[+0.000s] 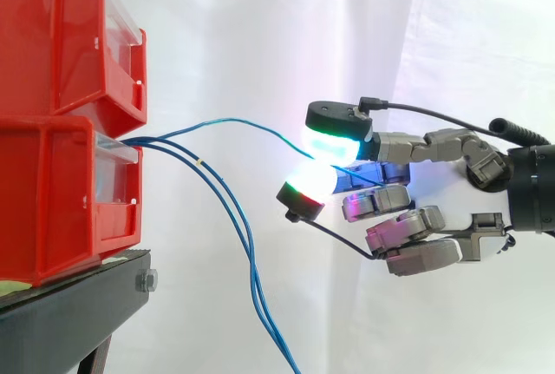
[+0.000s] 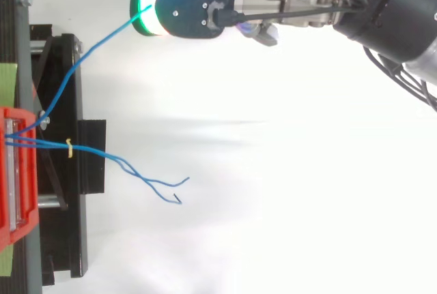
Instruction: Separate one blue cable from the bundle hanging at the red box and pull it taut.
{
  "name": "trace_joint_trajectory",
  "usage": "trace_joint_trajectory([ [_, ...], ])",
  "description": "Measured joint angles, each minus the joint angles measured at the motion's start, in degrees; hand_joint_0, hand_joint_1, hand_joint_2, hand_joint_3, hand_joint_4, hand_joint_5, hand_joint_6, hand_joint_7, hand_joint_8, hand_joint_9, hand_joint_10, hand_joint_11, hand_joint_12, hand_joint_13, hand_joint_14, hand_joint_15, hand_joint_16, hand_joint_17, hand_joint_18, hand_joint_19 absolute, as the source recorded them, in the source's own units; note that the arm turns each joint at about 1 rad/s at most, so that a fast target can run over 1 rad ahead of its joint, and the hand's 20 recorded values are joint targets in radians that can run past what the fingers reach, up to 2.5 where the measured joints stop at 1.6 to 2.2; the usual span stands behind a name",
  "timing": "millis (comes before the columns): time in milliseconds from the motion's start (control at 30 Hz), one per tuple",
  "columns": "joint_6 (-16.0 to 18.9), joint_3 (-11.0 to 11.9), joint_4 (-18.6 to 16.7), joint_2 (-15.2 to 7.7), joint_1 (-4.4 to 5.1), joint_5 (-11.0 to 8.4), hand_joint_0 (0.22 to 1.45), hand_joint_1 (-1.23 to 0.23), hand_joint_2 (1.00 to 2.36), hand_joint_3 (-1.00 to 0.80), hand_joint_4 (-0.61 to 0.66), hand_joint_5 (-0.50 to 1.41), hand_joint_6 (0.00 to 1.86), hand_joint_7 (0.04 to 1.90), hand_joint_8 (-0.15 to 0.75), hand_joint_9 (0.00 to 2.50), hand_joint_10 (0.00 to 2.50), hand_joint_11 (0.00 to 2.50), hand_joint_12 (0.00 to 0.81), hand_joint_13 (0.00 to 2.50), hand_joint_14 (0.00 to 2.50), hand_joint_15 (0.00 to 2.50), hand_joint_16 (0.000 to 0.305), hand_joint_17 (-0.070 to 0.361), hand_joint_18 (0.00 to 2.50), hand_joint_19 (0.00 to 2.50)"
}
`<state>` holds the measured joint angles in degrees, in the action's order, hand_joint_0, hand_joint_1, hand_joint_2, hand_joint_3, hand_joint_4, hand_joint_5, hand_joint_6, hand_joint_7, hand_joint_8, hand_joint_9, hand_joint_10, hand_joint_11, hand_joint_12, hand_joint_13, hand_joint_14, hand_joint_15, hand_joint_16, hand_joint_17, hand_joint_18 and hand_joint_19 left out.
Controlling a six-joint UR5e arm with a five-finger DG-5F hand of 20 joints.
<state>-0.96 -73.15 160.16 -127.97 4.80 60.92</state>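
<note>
Hand (image 1: 408, 147) comes in from right, the thumb above and one finger below it pinched together on a single blue cable (image 1: 234, 121), glowing pads (image 1: 331, 144) closed over it; other fingers curl loosely underneath, holding nothing. Cable leaves the front of the lower red bin (image 1: 61, 192) at left, rises in a shallow arc to the pinch. The bow reads as some slack left, so not quite taut by my judgement. Rest of the bundle (image 1: 240, 222), two blue strands, droops from the same bin mouth and hangs down well apart from the held one; a small yellow tie (image 2: 69, 146) sits on it near the bin. Cable: thin, round, smooth plastic jacket, very light, limp with a little spring, kinked at free ends. Likely slick between pads, so a firm pinch near the tips, as now, suits it; a hard tug might slip it. Bins are glossy moulded plastic with clear front lips, on a black metal stand (image 1: 69, 313). White curtain (image 1: 260, 27) behind.
</note>
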Motion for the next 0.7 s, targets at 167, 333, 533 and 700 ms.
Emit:
trace_joint_trajectory([
  [167, 2.0, 0.0, 2.0, 0.0, 0.44, 0.12, 0.62, -0.79, 1.02, -0.08, -0.19, -0.17, 0.86, 1.23, 0.202, 0.38, 2.5, 2.24, 0.371, 0.86, 2.5, 1.87, 0.033, 0.074, 1.45, 1.73],
  [333, 2.7, 0.0, 4.4, 0.1, 0.72, 1.41, 0.61, -0.78, 1.02, -0.06, -0.15, -0.17, 0.85, 1.27, 0.214, 0.38, 2.5, 2.15, 0.36, 0.83, 2.5, 1.84, 0.031, 0.069, 1.43, 1.87],
  [533, 3.8, 0.0, 5.4, 0.5, 0.79, 4.29, 0.61, -0.77, 1.02, -0.05, -0.12, -0.16, 0.85, 1.29, 0.222, 0.38, 2.5, 2.12, 0.364, 0.82, 2.5, 1.85, 0.031, 0.069, 1.44, 1.9],
  [700, 4.1, 0.0, 6.7, 1.4, 0.87, 5.07, 0.61, -0.77, 1.02, -0.05, -0.1, -0.16, 0.85, 1.31, 0.225, 0.39, 2.5, 2.12, 0.361, 0.82, 2.5, 1.84, 0.031, 0.07, 1.45, 1.92],
])
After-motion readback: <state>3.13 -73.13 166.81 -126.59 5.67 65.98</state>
